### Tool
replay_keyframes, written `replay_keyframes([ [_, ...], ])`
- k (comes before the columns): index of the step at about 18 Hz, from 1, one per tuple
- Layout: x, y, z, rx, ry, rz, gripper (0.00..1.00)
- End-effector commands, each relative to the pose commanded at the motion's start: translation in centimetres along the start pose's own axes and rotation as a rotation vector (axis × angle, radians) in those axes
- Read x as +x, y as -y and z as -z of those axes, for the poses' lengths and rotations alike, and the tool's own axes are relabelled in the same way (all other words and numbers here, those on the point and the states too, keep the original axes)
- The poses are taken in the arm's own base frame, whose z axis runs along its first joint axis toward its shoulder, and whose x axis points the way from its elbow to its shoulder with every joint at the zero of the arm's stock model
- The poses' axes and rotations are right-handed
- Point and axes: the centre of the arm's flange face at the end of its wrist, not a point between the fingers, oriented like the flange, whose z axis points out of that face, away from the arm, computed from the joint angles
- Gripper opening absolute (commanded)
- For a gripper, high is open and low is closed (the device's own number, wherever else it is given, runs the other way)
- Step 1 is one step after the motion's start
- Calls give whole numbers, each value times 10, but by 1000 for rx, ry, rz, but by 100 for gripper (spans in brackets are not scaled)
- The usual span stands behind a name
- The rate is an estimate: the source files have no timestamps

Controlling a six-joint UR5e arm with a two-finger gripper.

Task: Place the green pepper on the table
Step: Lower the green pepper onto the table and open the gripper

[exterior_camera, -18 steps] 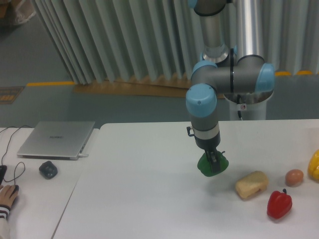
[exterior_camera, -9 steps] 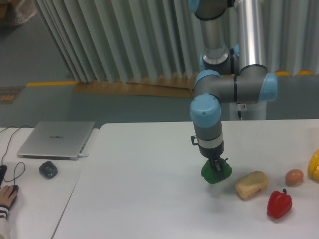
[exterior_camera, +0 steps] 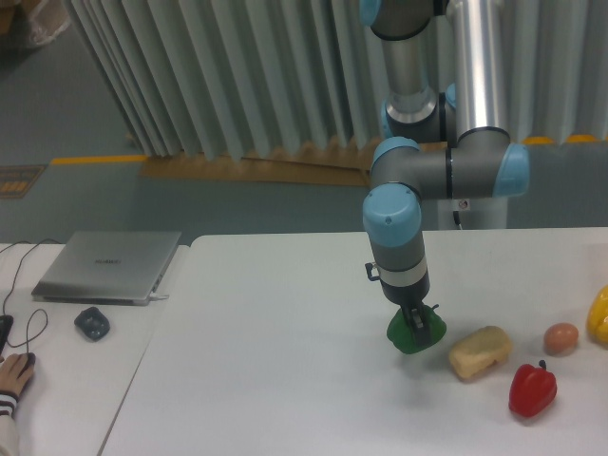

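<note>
From the fixed camera I see the gripper (exterior_camera: 415,324) pinching the green pepper (exterior_camera: 416,332) from above, over the middle of the table (exterior_camera: 266,361), nearer its right edge than its left. I cannot tell whether the pepper's underside touches the tabletop or hangs just above it. Just beside it on the right lies a bread roll (exterior_camera: 480,351), then an egg (exterior_camera: 560,338) and, nearer the front edge, a red pepper (exterior_camera: 531,390); a yellow pepper (exterior_camera: 598,317) shows partly at the right edge. Nothing stands between the arm and the tabletop below it. On the smaller desk (exterior_camera: 66,380) to the left are a closed laptop (exterior_camera: 109,266) and a mouse (exterior_camera: 92,323), with a person's hand (exterior_camera: 13,372) at the corner. The laptop's lid bears a mark too small to read. Since half a second ago the pepper has moved slightly right and down, closer to the roll.
</note>
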Motion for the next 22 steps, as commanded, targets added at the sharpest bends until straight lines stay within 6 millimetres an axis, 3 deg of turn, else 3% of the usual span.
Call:
replay_keyframes([
  [3,-1,0,-1,-1,7,2,50],
  [12,-1,1,-2,-18,24,36,76],
  [14,-1,3,-2,-24,30,37,99],
  [22,0,2,-3,-22,28,36,100],
])
